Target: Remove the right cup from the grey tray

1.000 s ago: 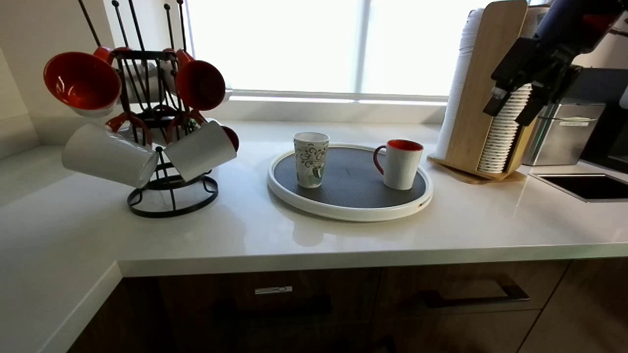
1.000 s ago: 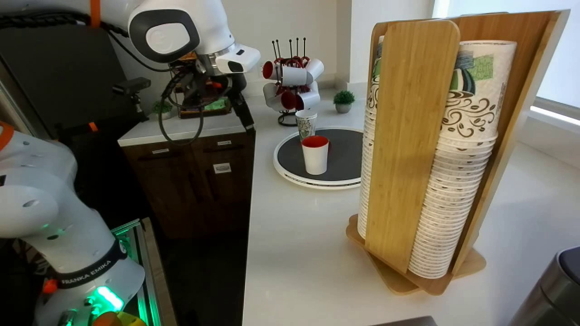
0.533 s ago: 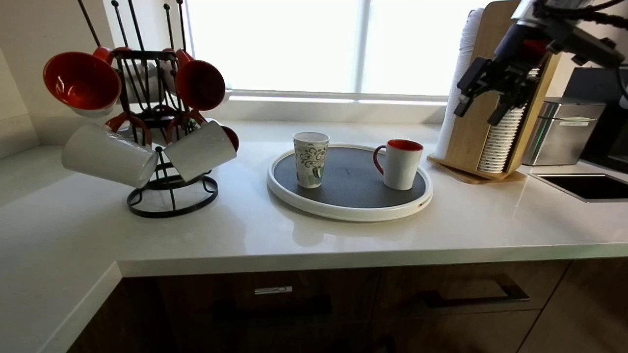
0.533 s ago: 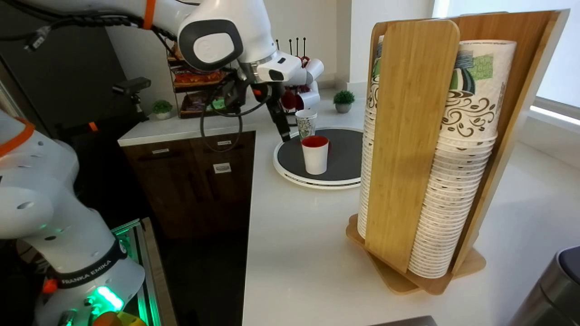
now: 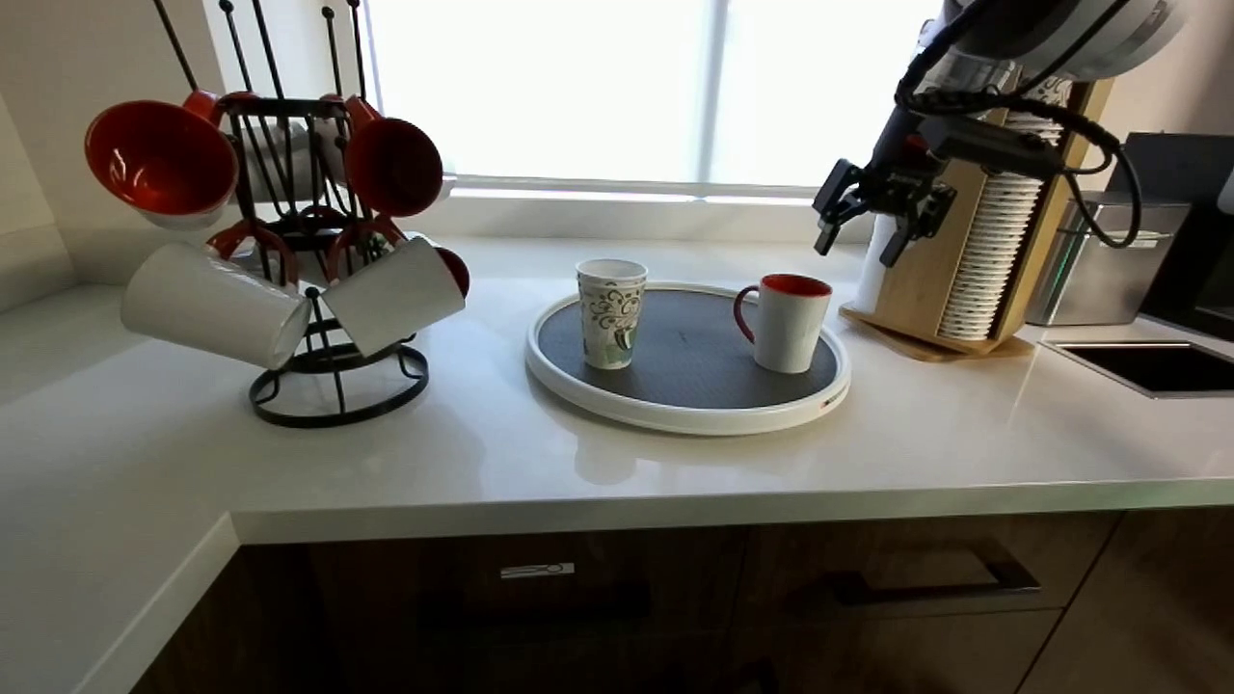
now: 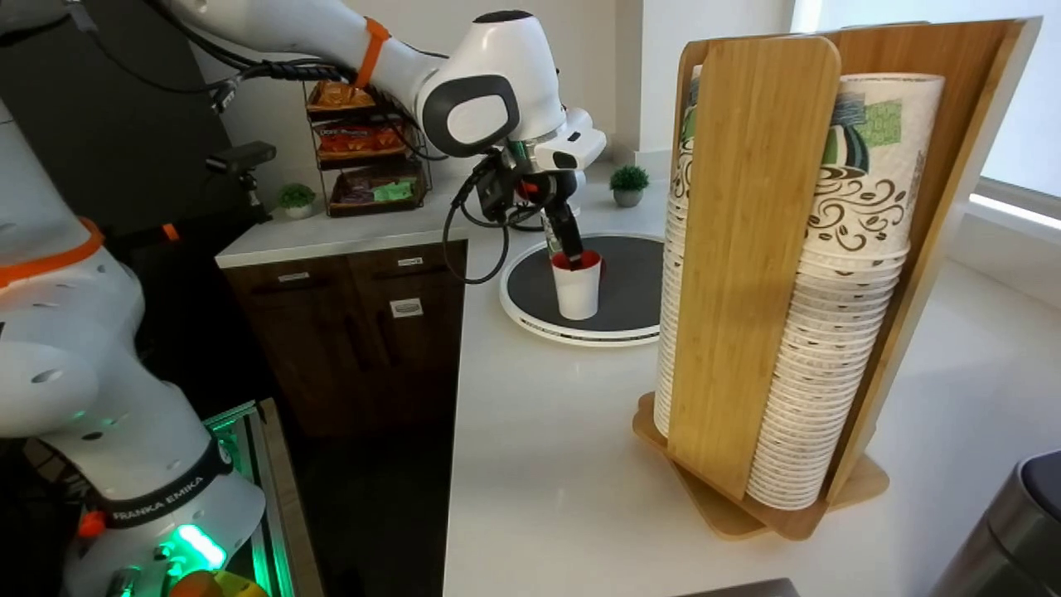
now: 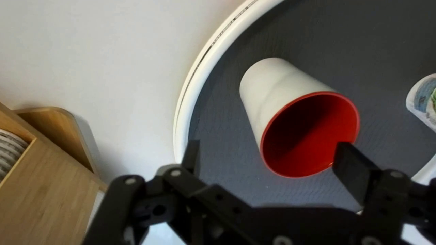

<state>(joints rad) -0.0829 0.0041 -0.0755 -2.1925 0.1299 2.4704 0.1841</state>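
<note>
The right cup is a white mug (image 5: 792,328) with a red inside and red handle, upright on the round grey tray (image 5: 688,420) with a white rim. It also shows in an exterior view (image 6: 578,294) and the wrist view (image 7: 303,126), where its handle is hidden. A patterned paper cup (image 5: 609,323) stands left of it on the tray. My gripper (image 5: 857,251) is open and empty, above and to the right of the mug there. In the wrist view the gripper (image 7: 267,152) has its right fingertip overlapping the mug's rim; contact cannot be told.
A wooden holder (image 6: 754,274) with stacked paper cups stands on the counter beside the tray. A black rack (image 5: 323,361) with several mugs stands on the tray's other side. A metal box (image 5: 1123,275) and a window ledge are behind.
My gripper has moved across and down toward the mug, leftward in one exterior view and rightward in another. It stays open. The mug, paper cup and tray have not moved.
</note>
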